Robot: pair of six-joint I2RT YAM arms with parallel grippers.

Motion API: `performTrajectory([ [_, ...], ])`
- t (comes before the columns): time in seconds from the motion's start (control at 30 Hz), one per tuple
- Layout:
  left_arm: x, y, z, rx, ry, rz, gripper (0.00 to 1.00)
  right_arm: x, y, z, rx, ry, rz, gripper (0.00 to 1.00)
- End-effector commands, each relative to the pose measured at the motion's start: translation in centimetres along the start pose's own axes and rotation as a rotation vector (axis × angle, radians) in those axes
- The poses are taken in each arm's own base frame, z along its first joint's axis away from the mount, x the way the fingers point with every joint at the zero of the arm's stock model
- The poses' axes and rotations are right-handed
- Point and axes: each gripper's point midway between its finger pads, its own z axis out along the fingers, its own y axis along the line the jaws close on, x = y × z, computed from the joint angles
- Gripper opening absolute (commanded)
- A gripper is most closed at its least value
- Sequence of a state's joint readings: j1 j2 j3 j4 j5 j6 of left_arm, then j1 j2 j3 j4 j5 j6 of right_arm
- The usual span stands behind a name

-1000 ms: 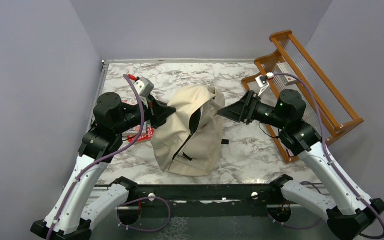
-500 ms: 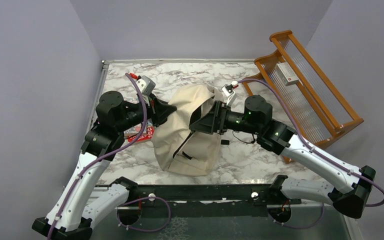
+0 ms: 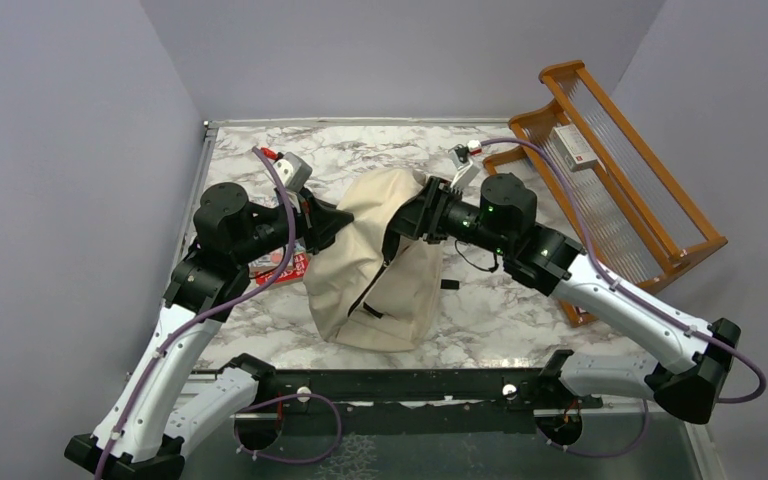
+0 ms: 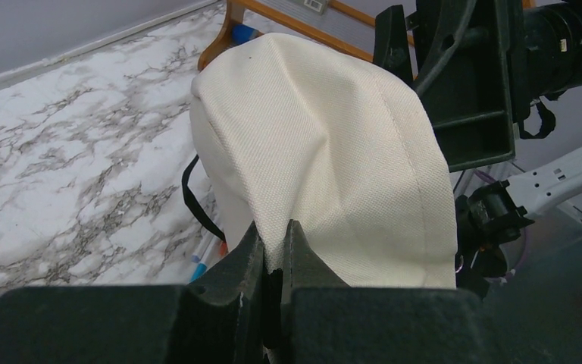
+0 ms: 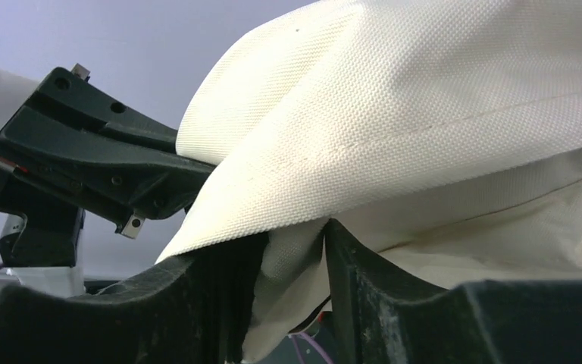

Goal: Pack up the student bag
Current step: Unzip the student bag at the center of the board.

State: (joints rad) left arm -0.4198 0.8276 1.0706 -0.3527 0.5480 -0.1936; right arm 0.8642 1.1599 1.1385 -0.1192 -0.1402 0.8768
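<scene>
The student bag, cream fabric with a black zipper, stands slumped in the middle of the marble table. My left gripper is at its upper left, shut on a pinch of the cream cloth; the fingertips squeeze the fold tightly. My right gripper is at the bag's upper right edge, facing the left one. In the right wrist view a loose fold of the bag hangs between its fingers, which stand partly apart around it without squeezing it flat.
A wooden rack leans at the back right with a white box on it. A red packet lies under the left arm. Pens lie by the bag's left side. Grey walls close in on three sides.
My right arm swung left from the rack to the bag's top edge, and its jaws narrowed around a fold of cloth. The left gripper kept its hold without moving.
</scene>
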Motion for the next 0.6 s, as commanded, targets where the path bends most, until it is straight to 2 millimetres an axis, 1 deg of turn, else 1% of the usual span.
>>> performTrajectory([
  [0.0, -4.3, -0.8, -0.6, 0.001, -0.133, 0.073, 0.0, -2.0, 1.3, 0.1, -0.017, -0.067, -0.053, 0.41],
  [0.1, -6.6, -0.8, -0.6, -0.018, -0.173, 0.06, 0.0, -3.9, 2.9, -0.8, -0.031, -0.116, -0.108, 0.22],
  [0.17, -8.4, -0.9, -0.3, -0.024, -0.198, 0.041, 0.0, -5.8, 4.3, -1.8, -0.037, -0.165, -0.157, 0.09],
  [0.2, -9.4, -0.9, -0.1, -0.024, -0.21, 0.025, 0.0, -7.1, 5.1, -2.5, -0.033, -0.199, -0.182, 0.03],
  [0.23, -10.3, -1.0, 0.1, -0.021, -0.22, 0.008, 0.0, -8.1, 6.0, -3.1, -0.037, -0.222, -0.21, 0.01],
  [0.3, -12.1, -1.4, 0.7, -0.001, -0.235, -0.021, 0.0, -10.6, 7.6, -4.5, -0.018, -0.291, -0.259, 0.01],
  [0.37, -13.6, -1.5, 1.6, 0.019, -0.242, -0.053, 0.0, -12.8, 8.9, -5.9, 0.006, -0.345, -0.304, 0.01],
  [0.47, -15.2, -1.3, 2.9, 0.034, -0.247, -0.092, 0.0, -15.5, 9.9, -7.6, 0.063, -0.414, -0.364, 0.01],
  [0.53, -15.9, -1.1, 3.7, 0.036, -0.253, -0.111, 0.0, -16.9, 10.3, -8.5, 0.106, -0.444, -0.407, 0.0],
  [0.57, -16.0, -0.8, 4.2, 0.035, -0.25, -0.124, 0.0, -17.5, 10.5, -8.9, 0.125, -0.453, -0.429, 0.01],
])
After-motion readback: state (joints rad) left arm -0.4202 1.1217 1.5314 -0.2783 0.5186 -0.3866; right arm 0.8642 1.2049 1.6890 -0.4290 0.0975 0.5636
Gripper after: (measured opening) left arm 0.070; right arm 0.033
